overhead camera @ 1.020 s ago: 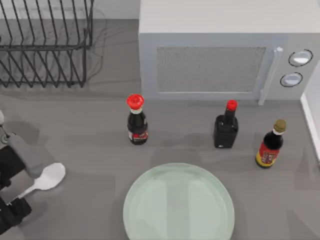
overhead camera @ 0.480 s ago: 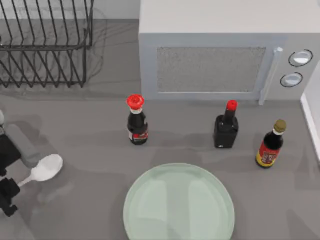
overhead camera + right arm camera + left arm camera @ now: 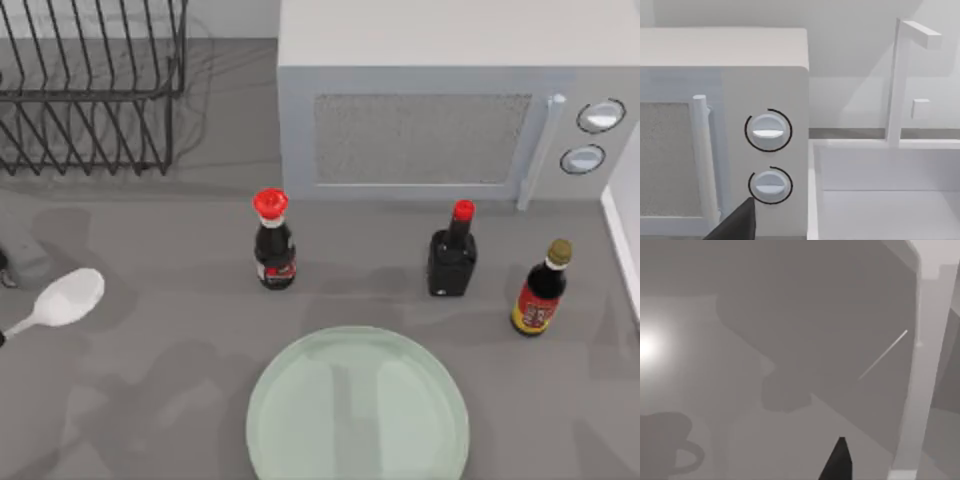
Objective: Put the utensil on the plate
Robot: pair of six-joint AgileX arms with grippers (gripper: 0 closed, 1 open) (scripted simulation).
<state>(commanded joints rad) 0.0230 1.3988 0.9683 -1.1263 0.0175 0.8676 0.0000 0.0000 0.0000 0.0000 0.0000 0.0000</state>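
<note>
The white spoon [image 3: 68,298] hangs at the table's far left, bowl toward the table's middle, its thin handle running off the left edge. My left gripper is shut on that handle past the edge; a grey part of my left arm [image 3: 24,258] shows just above the spoon. The left wrist view has one dark fingertip [image 3: 839,462] over grey table. The pale green glassy plate [image 3: 357,405] lies flat at the front centre, far to the right of the spoon, with nothing on it. My right gripper [image 3: 737,225] is parked near the microwave's knobs.
Three sauce bottles stand behind the plate: a red-capped one [image 3: 273,243], a black square one [image 3: 452,252] and a yellow-labelled one [image 3: 541,290]. A microwave [image 3: 440,110] fills the back. A wire dish rack [image 3: 90,90] stands back left. A white basin [image 3: 885,190] lies right of the microwave.
The spoon has travelled up and to the left, toward the table's left edge, carried along with my left gripper, which has slid out past that edge.
</note>
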